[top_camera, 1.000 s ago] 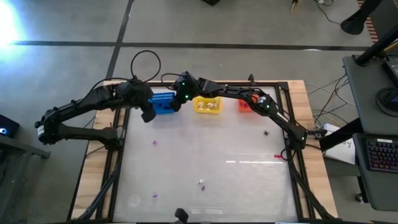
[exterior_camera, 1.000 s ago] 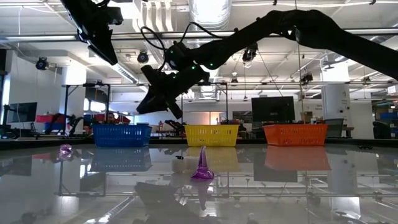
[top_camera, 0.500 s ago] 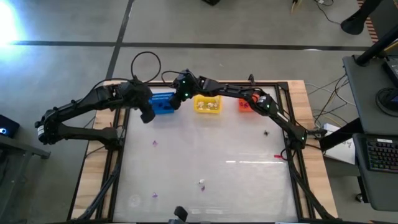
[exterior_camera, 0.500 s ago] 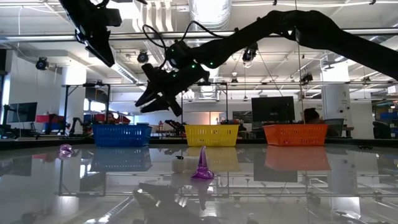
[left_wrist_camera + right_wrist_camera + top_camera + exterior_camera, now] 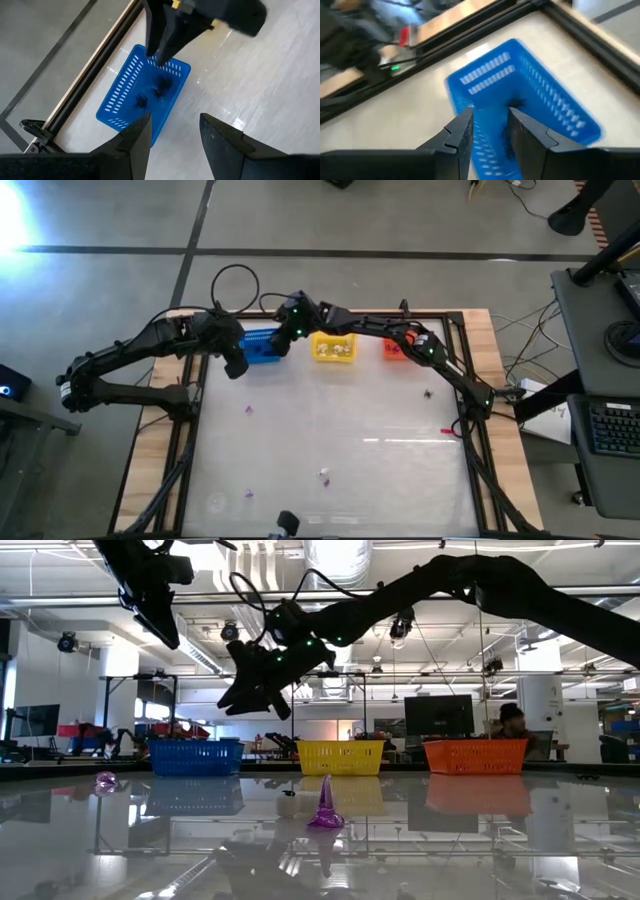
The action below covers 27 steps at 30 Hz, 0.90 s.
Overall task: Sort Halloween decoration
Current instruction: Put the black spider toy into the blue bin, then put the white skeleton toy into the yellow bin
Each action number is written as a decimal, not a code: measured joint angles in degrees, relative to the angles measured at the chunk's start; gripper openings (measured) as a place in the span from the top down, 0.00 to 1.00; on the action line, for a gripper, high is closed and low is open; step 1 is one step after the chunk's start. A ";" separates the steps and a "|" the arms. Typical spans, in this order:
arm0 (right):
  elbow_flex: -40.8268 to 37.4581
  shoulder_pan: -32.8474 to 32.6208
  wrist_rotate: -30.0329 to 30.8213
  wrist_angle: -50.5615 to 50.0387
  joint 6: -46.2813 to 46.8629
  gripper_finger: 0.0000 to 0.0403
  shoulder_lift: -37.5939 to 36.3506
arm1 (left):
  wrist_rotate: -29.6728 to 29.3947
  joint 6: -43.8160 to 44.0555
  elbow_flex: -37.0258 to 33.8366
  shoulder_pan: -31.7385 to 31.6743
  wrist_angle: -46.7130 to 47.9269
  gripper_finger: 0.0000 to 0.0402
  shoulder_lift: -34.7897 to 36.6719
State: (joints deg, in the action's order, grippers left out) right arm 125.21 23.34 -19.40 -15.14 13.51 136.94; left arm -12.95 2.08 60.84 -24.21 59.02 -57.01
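**Right gripper hangs over blue basket, nothing between its fingers**

The right gripper (image 5: 262,700) hovers above the blue basket (image 5: 262,346), fingers parted with nothing between them. Black trinkets (image 5: 159,90) lie inside the basket. The left gripper (image 5: 237,365) waits just beside it, fingers partly open. A purple cone trinket (image 5: 325,805) stands on the worktop (image 5: 380,480); smaller purple pieces (image 5: 249,410) lie scattered well apart. Yellow (image 5: 333,348) and orange-red (image 5: 394,350) baskets sit in the same row. No writing is legible.

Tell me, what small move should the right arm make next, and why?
Probably lift away from the blue mesh basket: the right end effector hangs open above it, holding nothing, and small purple trinkets remain on the table.
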 joint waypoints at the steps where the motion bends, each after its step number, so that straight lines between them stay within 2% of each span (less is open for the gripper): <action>1: 0.00 -0.05 0.60 0.09 0.43 0.73 0.00 | 0.00 -0.01 0.00 -0.02 0.00 0.63 0.00; 7: -0.01 -0.05 -0.82 -1.17 3.92 0.75 -0.29 | 0.00 -0.01 0.00 -0.01 0.06 0.63 0.00; 11: 1.53 0.00 -4.58 -11.00 4.57 0.74 -1.59 | 0.20 -0.04 0.00 0.00 1.07 0.63 0.00; 15: 3.83 -0.47 -4.47 -21.78 -3.44 0.73 -4.12 | 4.27 -0.06 0.00 0.00 4.09 0.63 -0.01; 19: 5.61 -1.27 1.52 -32.17 -10.08 0.71 -6.53 | 8.63 -0.06 0.00 0.00 7.97 0.63 -0.02; 22: 6.34 -1.55 6.19 -39.46 -12.70 0.70 -9.30 | 9.60 -0.06 -0.16 0.17 9.28 0.63 0.00; 27: 6.41 -1.50 7.54 -49.21 -11.41 0.68 -14.97 | 9.66 -2.21 -0.22 0.26 10.03 0.63 0.00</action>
State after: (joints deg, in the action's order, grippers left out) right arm 131.62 21.85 -11.86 -64.35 2.09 121.97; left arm -3.29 -0.13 60.62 -23.94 69.06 -57.01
